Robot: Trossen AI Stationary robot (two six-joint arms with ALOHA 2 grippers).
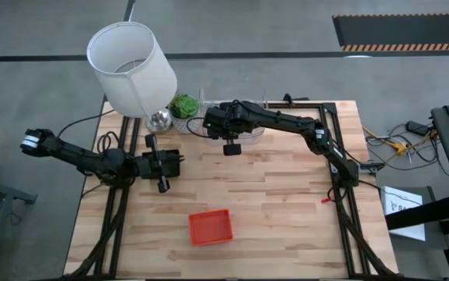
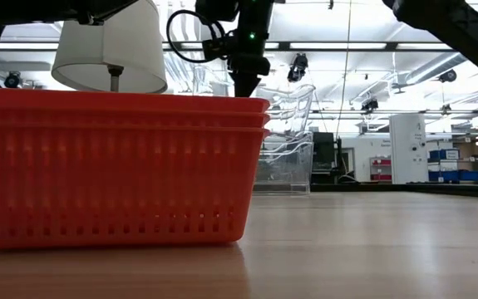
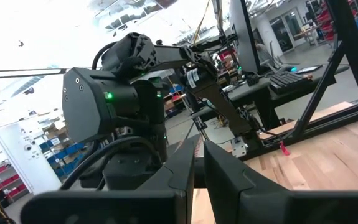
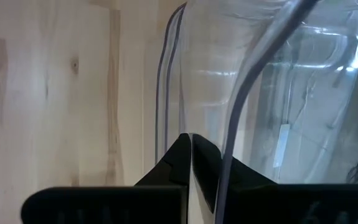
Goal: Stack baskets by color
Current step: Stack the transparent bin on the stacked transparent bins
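Three red-orange baskets (image 1: 210,226) (image 2: 114,166) sit nested in one stack on the table near its front edge. At the far edge, beside the plant, stand the clear baskets (image 2: 284,162). One clear basket (image 2: 295,95) hangs tilted above them. My right gripper (image 1: 231,148) (image 4: 191,146) is over them, pointing steeply down and shut on that basket. My left gripper (image 1: 180,160) (image 3: 197,165) waits at the table's left, above the wood. It points toward the right arm and is shut, with nothing between its fingers. My right gripper pinches the raised clear basket's thin wall just below its rim (image 4: 169,118), near a rounded corner. The fingers come from above, slanting down. The basket (image 2: 295,95) hangs tilted, clear of the clear baskets beneath it. The fingertips hide the spot where they touch it.
A white lampshade (image 1: 130,66) on a shiny base (image 1: 158,119) and a small green plant (image 1: 183,105) stand at the far left, close to the clear baskets. There is bare wood in the table's middle and on its right half (image 1: 286,203).
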